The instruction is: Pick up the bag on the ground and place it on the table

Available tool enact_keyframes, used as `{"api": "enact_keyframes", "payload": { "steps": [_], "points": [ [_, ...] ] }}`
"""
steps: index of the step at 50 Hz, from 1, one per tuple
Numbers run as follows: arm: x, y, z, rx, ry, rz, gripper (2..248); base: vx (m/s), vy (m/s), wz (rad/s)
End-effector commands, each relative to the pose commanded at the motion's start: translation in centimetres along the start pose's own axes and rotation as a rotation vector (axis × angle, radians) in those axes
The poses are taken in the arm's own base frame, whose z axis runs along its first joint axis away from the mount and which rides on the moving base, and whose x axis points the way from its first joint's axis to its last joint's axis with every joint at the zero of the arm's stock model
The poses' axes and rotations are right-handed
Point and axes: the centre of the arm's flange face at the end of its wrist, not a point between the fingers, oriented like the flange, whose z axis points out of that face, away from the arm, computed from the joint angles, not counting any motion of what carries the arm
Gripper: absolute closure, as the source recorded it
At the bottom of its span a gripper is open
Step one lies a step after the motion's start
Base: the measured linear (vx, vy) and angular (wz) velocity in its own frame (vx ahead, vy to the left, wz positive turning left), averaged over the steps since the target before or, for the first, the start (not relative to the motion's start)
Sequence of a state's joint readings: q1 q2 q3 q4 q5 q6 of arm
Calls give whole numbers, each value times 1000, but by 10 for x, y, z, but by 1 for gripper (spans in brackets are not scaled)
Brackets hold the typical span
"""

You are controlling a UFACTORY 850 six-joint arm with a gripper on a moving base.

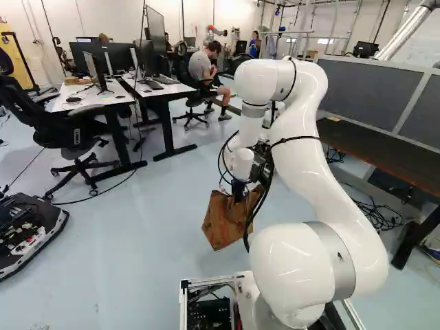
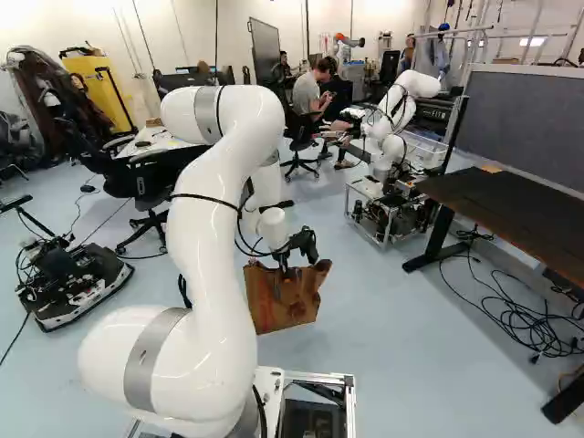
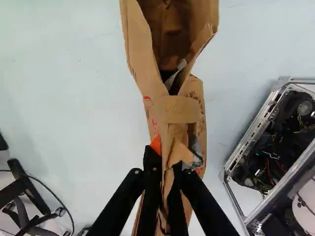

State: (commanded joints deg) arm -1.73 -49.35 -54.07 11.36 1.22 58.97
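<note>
My gripper [image 2: 286, 266] is in front of the arm, pointing down, with the brown paper bag [image 2: 285, 303] hanging below it, seemingly off the floor. The left base view shows the same bag [image 1: 225, 218] under the gripper [image 1: 240, 188], partly behind cables. Seen from the wrist, the gripper [image 3: 168, 169] is shut on the pinched upper part of the bag [image 3: 140, 49], whose mouth gapes ahead of the fingers. A dark-topped table [image 2: 516, 208] stands to the right of the bag; its top also shows in the left base view [image 1: 375, 152].
White desks [image 1: 162, 88] with monitors and office chairs stand ahead at the left. Another robot [image 2: 388, 169] is beyond the bag, beside the dark table. A wheeled base [image 1: 27, 230] lies at far left. Loose cables [image 2: 520, 319] lie under the dark table, near its legs.
</note>
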Motion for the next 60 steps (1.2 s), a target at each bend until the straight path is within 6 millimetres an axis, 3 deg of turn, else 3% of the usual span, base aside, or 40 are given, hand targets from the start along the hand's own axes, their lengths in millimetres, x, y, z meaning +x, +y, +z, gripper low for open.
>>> {"api": "enact_keyframes", "payload": {
  "steps": [60],
  "points": [
    [-6, 22, -91, 52, 11, -18, 229, 0, 0, 0]
  ]
}}
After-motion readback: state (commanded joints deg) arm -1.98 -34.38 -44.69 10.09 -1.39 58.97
